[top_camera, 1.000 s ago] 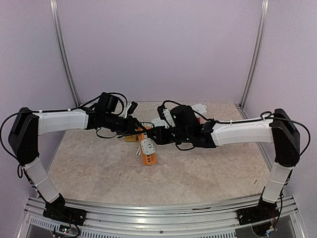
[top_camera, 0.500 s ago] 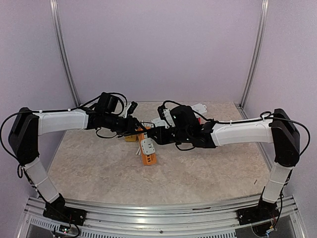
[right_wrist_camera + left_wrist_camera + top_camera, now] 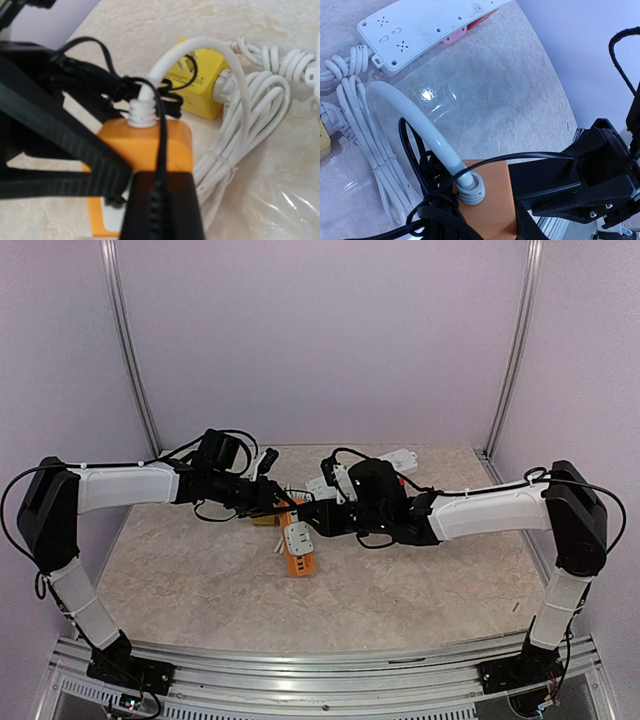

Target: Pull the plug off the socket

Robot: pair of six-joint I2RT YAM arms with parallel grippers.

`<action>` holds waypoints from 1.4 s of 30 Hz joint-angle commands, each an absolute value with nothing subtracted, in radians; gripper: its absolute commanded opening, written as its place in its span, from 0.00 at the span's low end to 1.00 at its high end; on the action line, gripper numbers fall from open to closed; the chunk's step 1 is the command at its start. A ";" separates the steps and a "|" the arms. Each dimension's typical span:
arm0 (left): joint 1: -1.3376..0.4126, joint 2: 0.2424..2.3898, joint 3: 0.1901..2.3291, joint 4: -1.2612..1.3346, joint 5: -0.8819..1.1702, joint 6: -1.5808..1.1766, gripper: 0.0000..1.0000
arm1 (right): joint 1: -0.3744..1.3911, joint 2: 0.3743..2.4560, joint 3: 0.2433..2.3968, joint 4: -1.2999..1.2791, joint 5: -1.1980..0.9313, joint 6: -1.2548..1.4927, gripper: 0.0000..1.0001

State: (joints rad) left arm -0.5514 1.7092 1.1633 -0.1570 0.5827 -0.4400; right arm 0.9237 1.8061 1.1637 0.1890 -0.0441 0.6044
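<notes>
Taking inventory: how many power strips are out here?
2: orange power strip at centre; white power strip behind it, toward the back wall. More may be hidden.

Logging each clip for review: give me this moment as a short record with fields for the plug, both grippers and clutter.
Plug: black plug seated in orange power strip, not pulled
Left gripper: at the strip's far cable end; grip unclear
Right gripper: same end, opposite side; grip unclear
Clutter: yellow plug, bundled white cable, white power strip behind
</notes>
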 commanded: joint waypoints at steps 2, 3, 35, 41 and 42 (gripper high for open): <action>-0.558 1.695 1.172 -0.105 0.632 -0.416 0.16 | 0.926 1.768 1.158 0.148 0.023 0.619 0.00; -0.558 1.701 1.173 -0.108 0.631 -0.418 0.16 | 0.932 1.766 1.160 0.138 0.041 0.615 0.00; -0.558 1.685 1.176 -0.116 0.614 -0.380 0.16 | 0.940 1.714 1.145 0.132 0.062 0.622 0.00; -0.560 1.688 1.178 -0.120 0.612 -0.382 0.16 | 0.940 1.731 1.157 0.123 0.060 0.622 0.00; -0.560 1.690 1.178 -0.121 0.612 -0.382 0.16 | 0.940 1.734 1.157 0.121 0.063 0.623 0.00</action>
State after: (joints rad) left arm -0.5591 1.7103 1.1633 -0.1352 0.5983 -0.3946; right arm 0.9524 1.7481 1.1633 0.1055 0.0513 0.6109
